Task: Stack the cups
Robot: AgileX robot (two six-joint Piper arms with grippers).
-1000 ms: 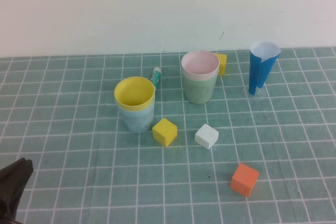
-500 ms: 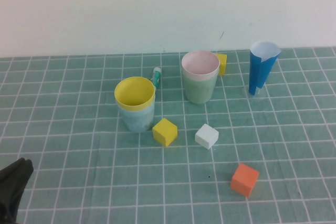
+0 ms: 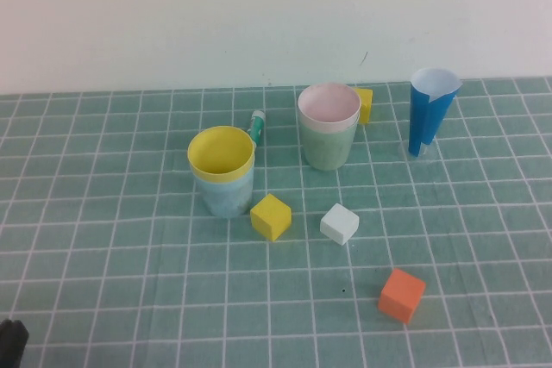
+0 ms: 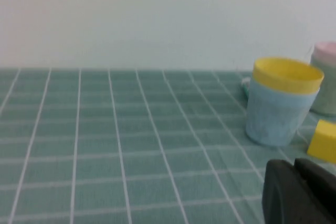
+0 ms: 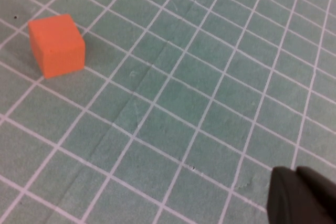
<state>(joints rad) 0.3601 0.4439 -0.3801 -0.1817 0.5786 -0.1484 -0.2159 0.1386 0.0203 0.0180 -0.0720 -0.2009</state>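
Two stacks standing on the green gridded surface (image 3: 129, 299) right now: matte yellow plastic tumbler (image 3: 222, 153) nested inside the light blue tumbler (image 3: 228, 193) at centre-left, and pink tumbler (image 3: 328, 106) sitting inside the pale green tumbler (image 3: 328, 148) further back and to the right. Stacks well apart, both upright.

Small change from a moment ago: left hand (image 3: 10, 344) moved slightly down and back, now just a dark sliver at the near-left corner of the high view, where earlier a lot more of it poked in. Fingers pressed together, pinching nothing. Left wrist view looks across at the yellow-in-blue stack from a distance.

Right hand (image 5: 302, 198) also pressed together and empty, high over bare grid near the orange cube (image 3: 402, 294); not visible from the high camera.

Looks like a retreat after pairing, or a pause. Probably still one merge to go, one pair into the other, if a single stack is the goal. Yellow cube (image 3: 271, 216) touching or nearly touching the blue tumbler's base, so worth watching on a lift.
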